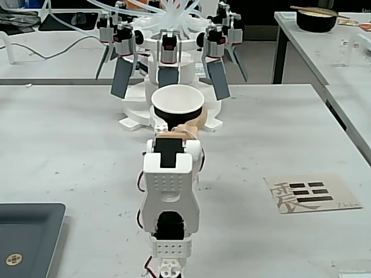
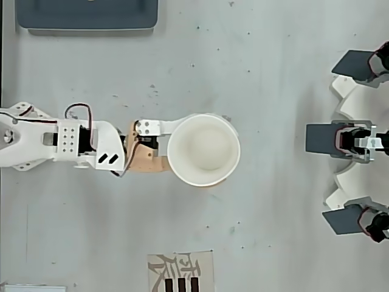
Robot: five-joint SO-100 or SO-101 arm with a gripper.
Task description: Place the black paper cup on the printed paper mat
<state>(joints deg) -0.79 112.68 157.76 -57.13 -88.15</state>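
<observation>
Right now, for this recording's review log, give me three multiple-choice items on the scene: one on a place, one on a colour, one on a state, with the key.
1. In the overhead view, where does the printed paper mat lie?
A. At the bottom edge, apart from the cup
B. Under the cup
C. On the dark grey tray

2. What colour is the inside of the black paper cup?
A. Red
B. White
C. Green

3. How does the gripper stand to the cup?
A. Far away, near the tray
B. Resting on the mat
C. Closed around the cup's side

Key:
1 A: bare table lies between mat and cup.
2 B: the overhead view looks straight into a white interior.
3 C: one finger sits on each side of the cup wall in the overhead view.
</observation>
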